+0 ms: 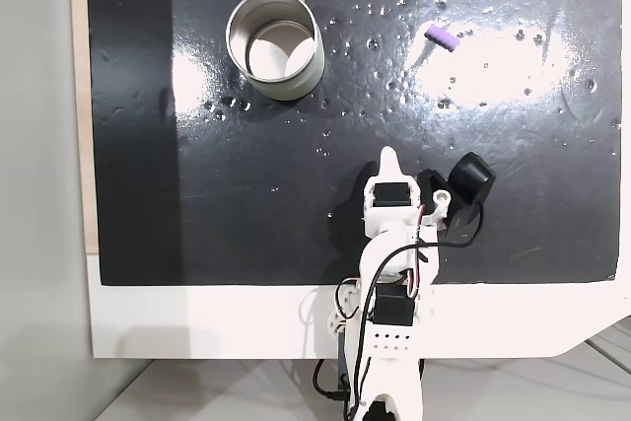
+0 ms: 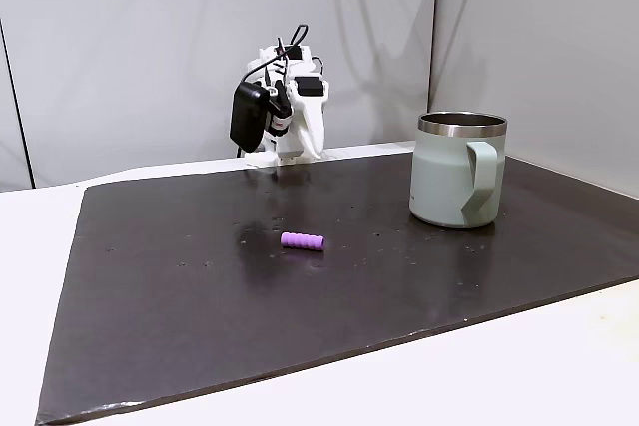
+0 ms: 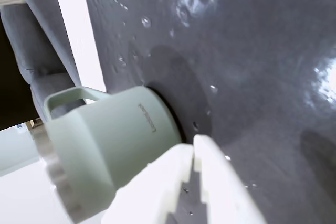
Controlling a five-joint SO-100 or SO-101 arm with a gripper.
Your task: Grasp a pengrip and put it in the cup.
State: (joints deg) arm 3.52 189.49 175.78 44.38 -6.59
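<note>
Dark mat (image 2: 200, 316) lies on the white bench (image 2: 30, 276). Pengrip (image 2: 303, 240), purple, lies on its side on the mat near mid-frame, long axis roughly left-right. Cup (image 2: 457, 169), pale grey-green with a metal rim, stands upright on the mat to the right, handle facing the camera; well apart from the pengrip. White arm (image 2: 285, 107) folded at the far edge of the mat, black part on its own right side. Gripper (image 2: 308, 142) points forward and down, fingers together, nothing held, well apart from the pengrip and the cup.
</note>
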